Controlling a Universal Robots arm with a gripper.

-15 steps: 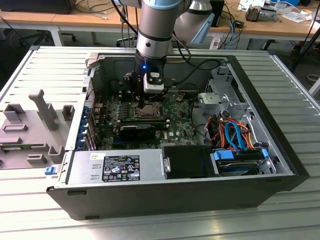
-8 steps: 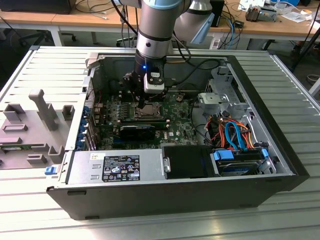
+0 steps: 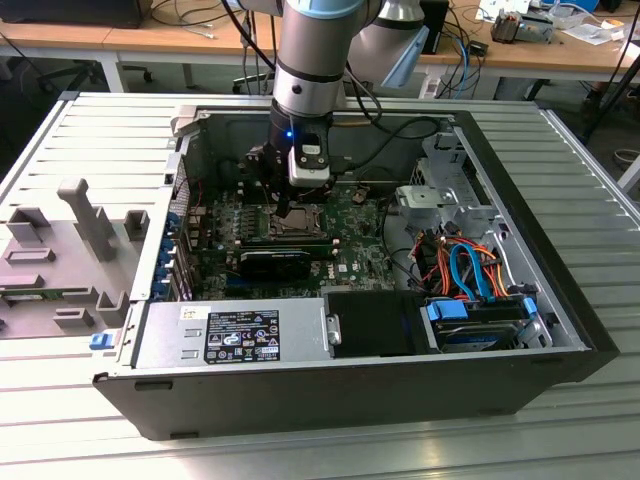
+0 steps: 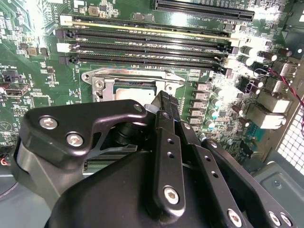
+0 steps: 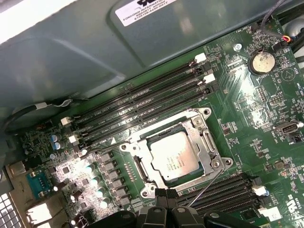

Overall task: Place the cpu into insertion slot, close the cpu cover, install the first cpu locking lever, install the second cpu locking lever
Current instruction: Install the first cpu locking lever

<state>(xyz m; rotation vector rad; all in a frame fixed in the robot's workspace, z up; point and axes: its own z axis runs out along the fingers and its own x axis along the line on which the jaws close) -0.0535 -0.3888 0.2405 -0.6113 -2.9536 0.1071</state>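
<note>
Here the small square cpu (image 5: 174, 156) with its silvery metal top is lying flat inside the insertion slot (image 5: 142, 172), the square motherboard socket with its silver border. The cpu cover (image 5: 205, 142), a thin silver metal frame with a square window, is lying down over the chip's edges, so the chip is showing through the window. A thin wire locking lever (image 5: 205, 185) is slanting away from the socket's corner toward the tool rather than lying tucked along the frame.

In the first wrist view the black tool (image 5: 166, 203) is sitting just beside the socket's edge, its two fingertips pressed together with no gap showing and nothing between them. In the second wrist view the tool (image 4: 164, 102) is reaching over the silver frame (image 4: 130, 78), hiding most of the chip (image 4: 135, 89).

Long black memory slots (image 5: 137, 102) are running parallel just beyond the socket on the green motherboard (image 5: 266, 118), and a round silver coin battery (image 5: 262, 61) is sitting well apart.

In the exterior view the grey robot arm (image 3: 312, 60) is reaching down into the open black computer case (image 3: 560, 300), which is lying on a ribbed metal worktop (image 3: 590, 160).
</note>
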